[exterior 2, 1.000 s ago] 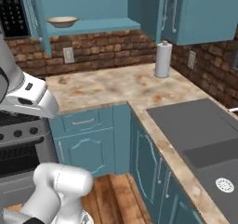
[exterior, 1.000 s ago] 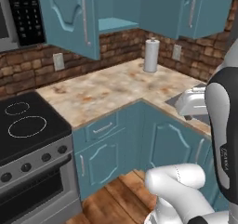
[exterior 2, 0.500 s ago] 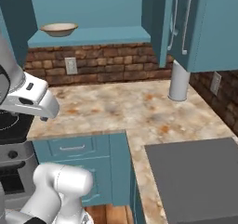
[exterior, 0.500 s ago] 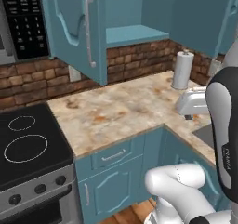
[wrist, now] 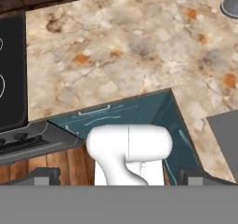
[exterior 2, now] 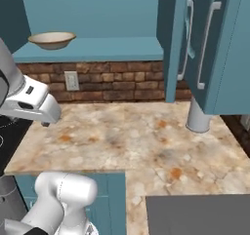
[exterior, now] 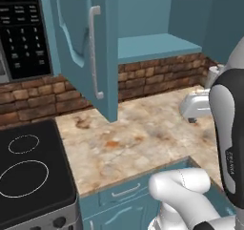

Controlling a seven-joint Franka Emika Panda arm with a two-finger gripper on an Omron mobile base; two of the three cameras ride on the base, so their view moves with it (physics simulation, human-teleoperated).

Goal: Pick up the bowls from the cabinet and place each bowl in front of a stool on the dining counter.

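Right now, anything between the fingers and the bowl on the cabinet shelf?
Nothing visible. The beige bowl sits on the open shelf with no door across it in the right base view. The gripper hangs below it in front of the counter, fingers apart, empty.

A bowl point(exterior 2: 51, 39) sits on the cabinet point(exterior 2: 122, 49) shelf, above the worktop point(exterior 2: 127, 139).

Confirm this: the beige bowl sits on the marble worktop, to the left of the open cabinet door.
Not quite. The beige bowl sits on the teal cabinet shelf above the marble worktop, still left of the open cabinet door. The right base view shows it.
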